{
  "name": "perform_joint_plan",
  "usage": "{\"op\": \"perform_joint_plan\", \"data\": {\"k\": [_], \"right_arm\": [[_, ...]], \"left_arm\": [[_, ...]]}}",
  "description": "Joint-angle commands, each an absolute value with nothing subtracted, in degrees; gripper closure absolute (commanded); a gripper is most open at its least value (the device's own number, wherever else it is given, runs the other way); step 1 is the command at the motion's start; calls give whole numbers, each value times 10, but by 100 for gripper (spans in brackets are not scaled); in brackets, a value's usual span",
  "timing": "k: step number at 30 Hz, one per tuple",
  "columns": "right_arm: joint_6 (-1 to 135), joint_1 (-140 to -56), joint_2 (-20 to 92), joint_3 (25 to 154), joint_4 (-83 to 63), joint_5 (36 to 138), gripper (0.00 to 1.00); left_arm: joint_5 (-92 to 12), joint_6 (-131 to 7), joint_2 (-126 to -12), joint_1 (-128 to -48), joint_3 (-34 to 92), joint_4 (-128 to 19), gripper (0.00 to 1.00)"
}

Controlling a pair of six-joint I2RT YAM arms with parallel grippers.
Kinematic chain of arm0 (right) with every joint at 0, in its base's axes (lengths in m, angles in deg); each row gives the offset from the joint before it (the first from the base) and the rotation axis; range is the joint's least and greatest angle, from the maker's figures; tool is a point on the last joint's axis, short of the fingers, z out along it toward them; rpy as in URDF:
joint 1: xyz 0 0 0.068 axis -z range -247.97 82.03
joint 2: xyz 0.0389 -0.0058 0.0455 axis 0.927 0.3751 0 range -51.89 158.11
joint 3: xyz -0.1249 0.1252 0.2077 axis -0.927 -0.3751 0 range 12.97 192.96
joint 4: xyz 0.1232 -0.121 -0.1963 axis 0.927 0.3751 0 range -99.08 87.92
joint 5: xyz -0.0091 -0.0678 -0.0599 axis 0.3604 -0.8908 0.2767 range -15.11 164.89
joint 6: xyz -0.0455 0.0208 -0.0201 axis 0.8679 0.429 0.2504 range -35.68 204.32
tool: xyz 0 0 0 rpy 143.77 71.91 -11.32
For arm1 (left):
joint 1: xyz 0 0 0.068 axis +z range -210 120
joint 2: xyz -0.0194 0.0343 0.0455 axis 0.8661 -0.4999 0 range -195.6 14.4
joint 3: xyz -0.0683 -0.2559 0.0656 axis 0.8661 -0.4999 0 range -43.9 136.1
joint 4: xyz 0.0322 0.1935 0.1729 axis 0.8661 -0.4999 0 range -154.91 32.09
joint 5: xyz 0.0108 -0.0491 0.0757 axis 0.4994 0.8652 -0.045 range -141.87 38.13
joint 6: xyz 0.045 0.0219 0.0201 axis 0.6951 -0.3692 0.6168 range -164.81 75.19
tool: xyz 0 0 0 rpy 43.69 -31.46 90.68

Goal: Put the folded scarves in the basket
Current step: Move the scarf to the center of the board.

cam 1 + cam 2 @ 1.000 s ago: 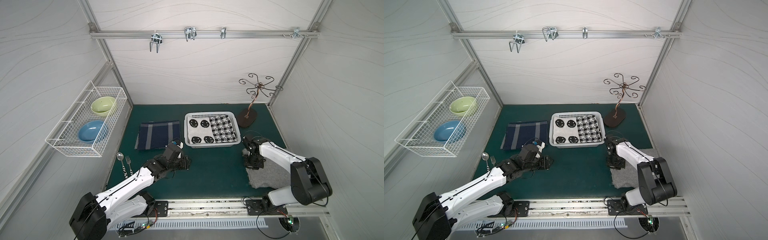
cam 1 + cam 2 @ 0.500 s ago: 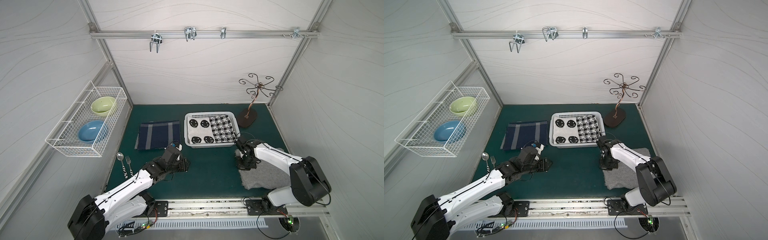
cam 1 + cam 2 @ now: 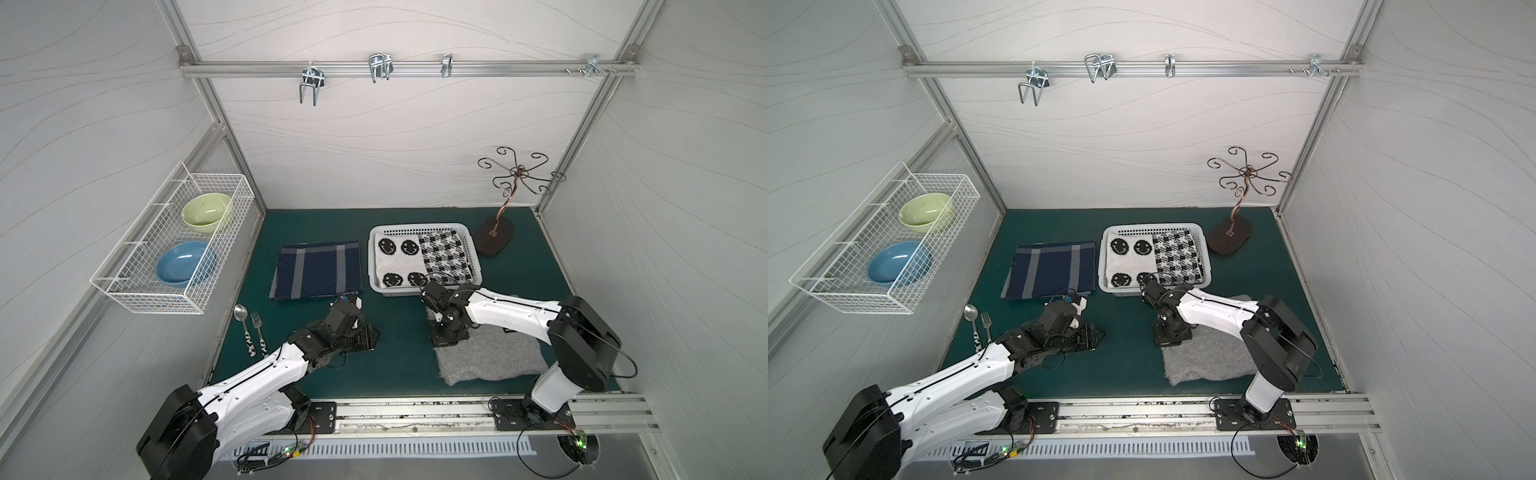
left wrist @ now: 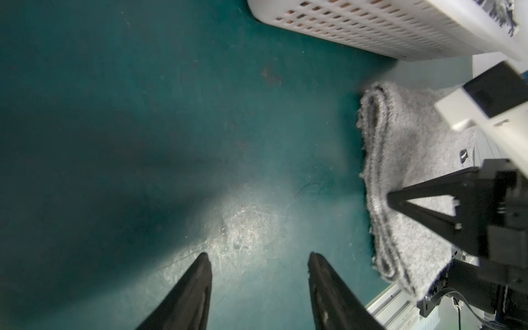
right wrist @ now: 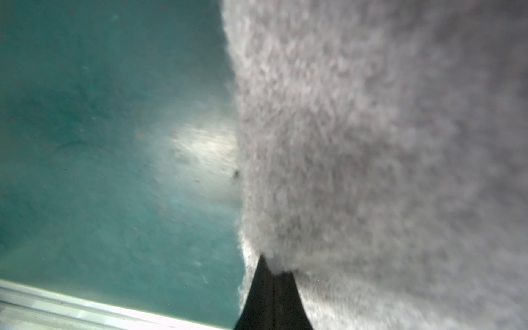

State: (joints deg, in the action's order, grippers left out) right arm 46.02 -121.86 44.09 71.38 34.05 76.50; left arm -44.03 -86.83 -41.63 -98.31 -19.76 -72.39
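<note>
1. In both top views you see the right gripper (image 3: pixel 446 340) shut on the grey scarf (image 3: pixel 490 353), pinching the middle of its left edge. The rest of the scarf lies flat on the green mat (image 3: pixel 399 374), trailing toward the right arm's base.
2. The coming move turns on this: the basket sits just beyond the claw, toward the back wall, near but not touching. The scarf's long axis runs across the mat, parallel to the basket's long side. The right arm is nearer and has the hold, so I judge the carry is its job.
3. For room, in a top view the basket (image 3: pixel 1150 227) already holds 2 folded scarves, a smiley scarf (image 3: pixel 1127 262) and a check scarf (image 3: pixel 1177 259), covering its floor. The grey one would have to land on top. A blue striped scarf (image 3: pixel 1050 270) lies left of the basket.
4. In the left wrist view the left gripper (image 4: pixel 258 257) stands about half open over bare mat, holding nothing. The grey scarf's stacked folds show well apart from it, with the basket wall beyond.
5. In the right wrist view the claw's fingers (image 5: pixel 265 274) meet, with grey fabric bunched at their tip. It is the middle of 1 edge only, so expect the folds to sag when lifted.
</note>
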Motion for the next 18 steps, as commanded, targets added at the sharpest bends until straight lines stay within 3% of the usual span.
{"op": "perform_joint_plan", "data": {"k": [1,9,13,18], "right_arm": [[430,-1265,495,757,301,794,100],[431,-1300,573,870,277,829,99],[437,-1301,536,874,283,828,71],[438,-1276,399,773,274,811,69]], "left_arm": [[-446,-883,-405,-982,-207,-698,42],[-469,-907,-367,-982,-238,-704,40],[-472,-921,-378,-982,-249,-679,40],[-445,-951,-450,-992,-252,-582,36]]}}
